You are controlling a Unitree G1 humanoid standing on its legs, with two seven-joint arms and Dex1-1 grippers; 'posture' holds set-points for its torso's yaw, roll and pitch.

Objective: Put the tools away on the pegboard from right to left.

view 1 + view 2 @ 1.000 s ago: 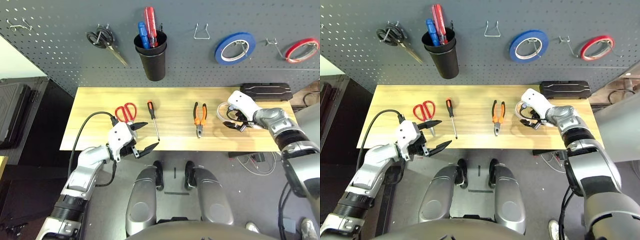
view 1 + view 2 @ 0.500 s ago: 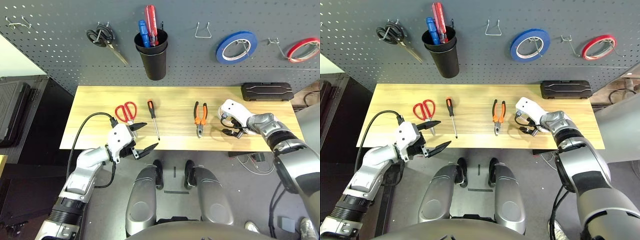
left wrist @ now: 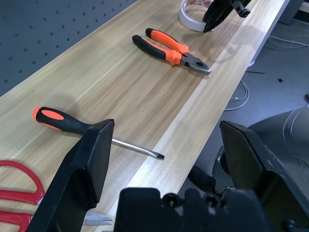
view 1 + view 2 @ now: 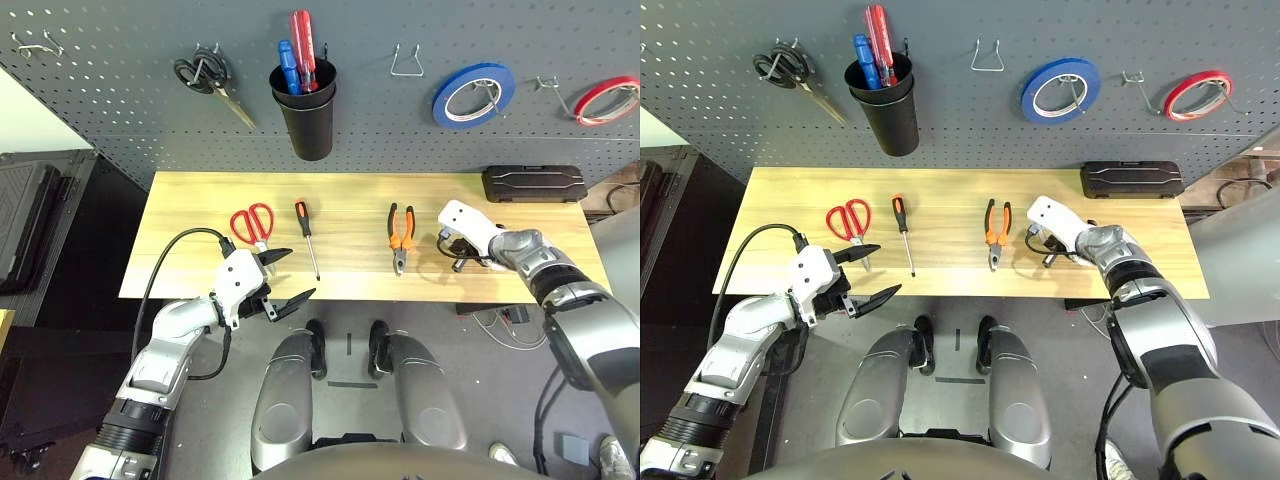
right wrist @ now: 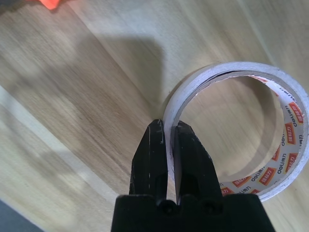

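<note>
A light wooden bench (image 4: 200, 215) is set against the dark grey pegboard (image 4: 120, 100), on which black-handled scissors (image 4: 210, 82), a black cup (image 4: 304, 118) of screwdrivers, a blue tape roll (image 4: 470, 94) and a red tape roll (image 4: 604, 100) are hung; a black case (image 4: 533, 184) is laid at the bench's back right corner. Along the bench, from its left end, the red-handled scissors (image 4: 252, 225), the screwdriver (image 4: 304, 236) and the pliers (image 4: 400, 234) are lined up. The cream-white tape roll (image 5: 241, 130) is laid flat towards the right end, about midway between the front and back edges, directly under the right gripper (image 5: 169, 154). That gripper's fingers are pressed together on the roll's wall, one inside the ring and one outside, though the roll seems not yet to be lifted. The left gripper (image 4: 283, 275) is held spread wide and empty at the front edge, just in front of the red-handled scissors
</note>
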